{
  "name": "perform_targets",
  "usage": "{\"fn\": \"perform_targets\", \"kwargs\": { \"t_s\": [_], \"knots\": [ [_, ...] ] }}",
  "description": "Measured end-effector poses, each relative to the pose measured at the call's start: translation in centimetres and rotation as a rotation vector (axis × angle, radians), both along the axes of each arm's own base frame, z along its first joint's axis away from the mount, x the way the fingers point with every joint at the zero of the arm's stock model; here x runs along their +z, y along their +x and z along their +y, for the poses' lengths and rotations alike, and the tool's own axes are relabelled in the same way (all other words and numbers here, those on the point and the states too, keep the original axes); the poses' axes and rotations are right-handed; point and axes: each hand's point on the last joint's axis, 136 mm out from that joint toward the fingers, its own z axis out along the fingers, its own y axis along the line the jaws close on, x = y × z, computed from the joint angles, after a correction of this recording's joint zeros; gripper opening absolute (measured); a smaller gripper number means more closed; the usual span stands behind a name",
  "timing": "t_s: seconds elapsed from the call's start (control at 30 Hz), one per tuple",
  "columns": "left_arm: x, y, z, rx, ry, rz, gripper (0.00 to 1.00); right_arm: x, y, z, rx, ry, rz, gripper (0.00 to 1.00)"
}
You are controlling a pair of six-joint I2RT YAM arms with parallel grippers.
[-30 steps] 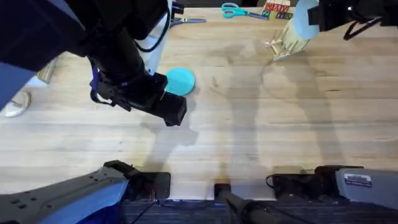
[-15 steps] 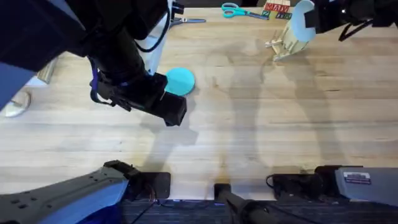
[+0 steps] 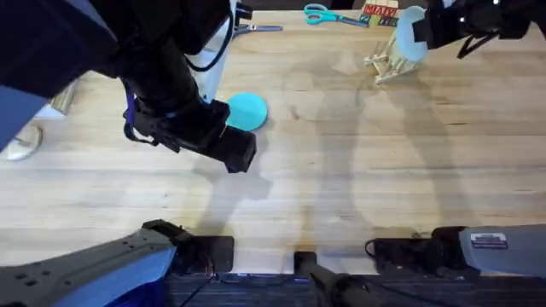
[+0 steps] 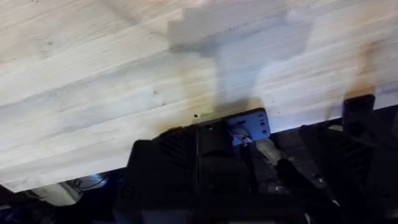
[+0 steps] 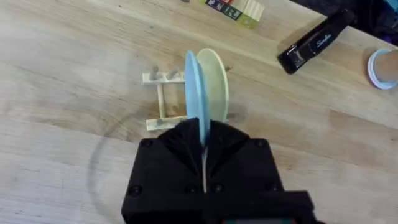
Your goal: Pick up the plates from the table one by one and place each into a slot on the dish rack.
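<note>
The pale blue plate (image 5: 196, 93) stands on edge, pinched between the right gripper (image 5: 203, 144) jaws, over the dish rack (image 5: 163, 102) beside a cream plate (image 5: 215, 84). The teal plate (image 3: 247, 111) lies flat on the table (image 3: 358, 170); the left gripper's jaws cannot be made out

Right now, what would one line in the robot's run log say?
right tool: holds pale blue plate upright over dish rack | cream plate: already in rack | teal plate: on table

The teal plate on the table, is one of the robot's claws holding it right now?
No. The teal plate lies flat on the table, while the right gripper holds the pale blue plate.
</note>
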Motion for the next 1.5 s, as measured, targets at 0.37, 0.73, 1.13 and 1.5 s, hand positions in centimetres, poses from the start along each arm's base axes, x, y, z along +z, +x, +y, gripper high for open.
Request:
{"fn": "perform_targets", "kwargs": {
  "t_s": [0.37,0.73,1.13,1.5],
  "knots": [
    [0.0,0.0,0.0,0.0,0.0,0.0,0.993,-1.3,0.2,0.0,0.0,0.0,0.03,0.029],
    [0.0,0.0,0.0,0.0,0.0,0.0,0.994,-1.7,0.2,-0.1,-0.002,-0.002,0.04,0.028],
    [0.0,0.0,0.0,0.0,0.0,0.0,0.994,-3.3,0.4,-0.1,-0.008,0.005,0.077,0.029],
    [0.0,0.0,0.0,0.0,0.0,0.0,0.993,-3.1,0.7,-0.1,-0.01,0.006,0.064,0.032]
  ]
}}
